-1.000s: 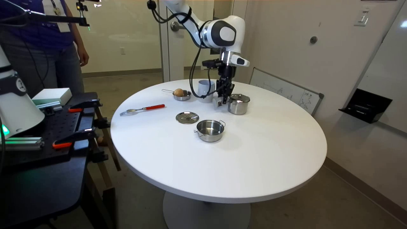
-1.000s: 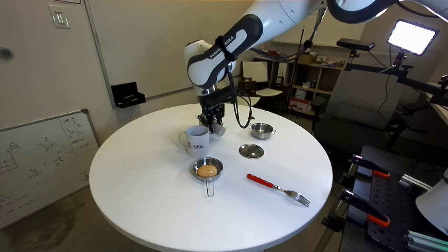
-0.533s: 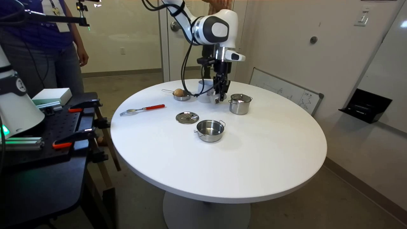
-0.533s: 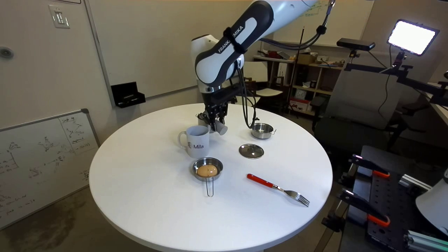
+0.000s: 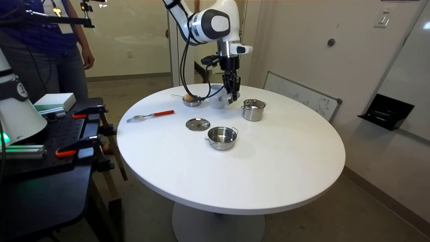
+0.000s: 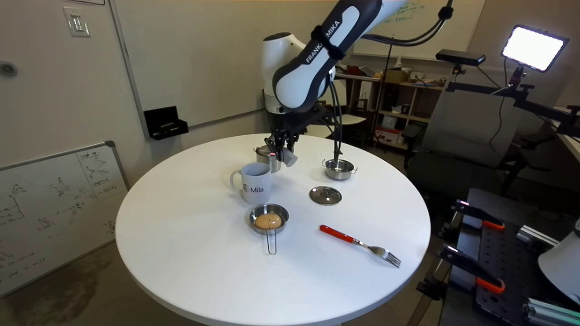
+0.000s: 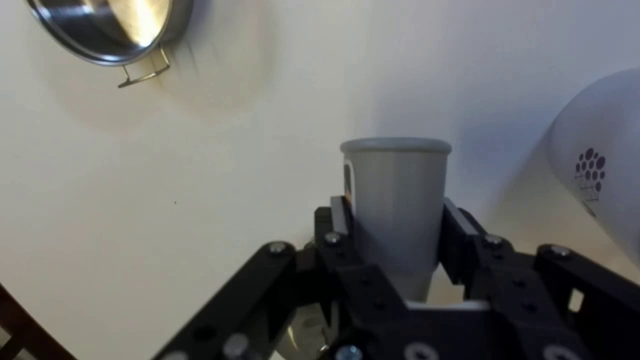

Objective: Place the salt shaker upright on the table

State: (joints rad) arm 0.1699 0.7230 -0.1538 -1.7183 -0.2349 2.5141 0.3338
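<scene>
My gripper (image 7: 395, 205) is shut on the salt shaker (image 7: 400, 190), a whitish cylinder, with one finger pad on each side of it. The shaker is tilted: in an exterior view its end (image 6: 290, 157) points sideways and down, out of the gripper (image 6: 283, 150). It is held above the white round table (image 5: 268, 168), not touching it. In an exterior view the gripper (image 5: 232, 95) hangs between the mug and the lidded pot, and only a small part of the shaker (image 5: 231, 100) shows there. The shaker's far end sticks out past the fingertips.
A white mug (image 6: 256, 183) stands close to the gripper. A lidded steel pot (image 5: 253, 111) stands on the gripper's other side. An open steel pot (image 5: 221, 138), a flat lid (image 5: 198, 124), a small pan (image 6: 268, 220) with an egg and a red-handled fork (image 6: 358, 244) lie around.
The gripper has risen with the shaker. The lidded pot looks shifted very slightly since the oldest frame.
</scene>
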